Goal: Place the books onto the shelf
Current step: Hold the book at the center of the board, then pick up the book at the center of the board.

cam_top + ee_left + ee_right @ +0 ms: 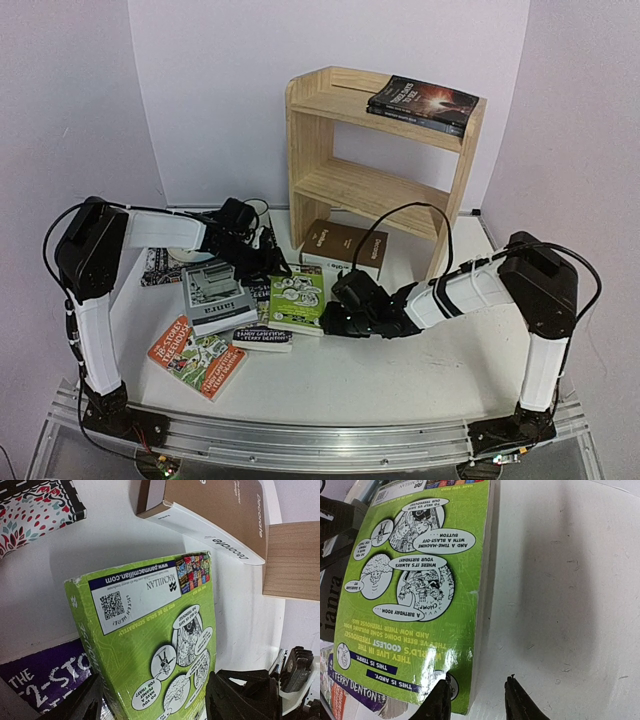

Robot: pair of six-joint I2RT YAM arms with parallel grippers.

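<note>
Green Treehouse paperback (297, 298) lies lengthwise toward the pale pine shelf (370, 150). The right tool (478, 682), fingers apart, straddles its near right corner. The left tool (155, 700) brackets its left side, grip unclear.

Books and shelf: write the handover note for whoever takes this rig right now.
Left claw: wide, a finger either side of the green book; grip unclear.
Right claw: open, astride that book's corner.
Done: two dark books on the shelf's top board.
To do: green, Decorate, grey, orange and blue books, all on the table.
</note>
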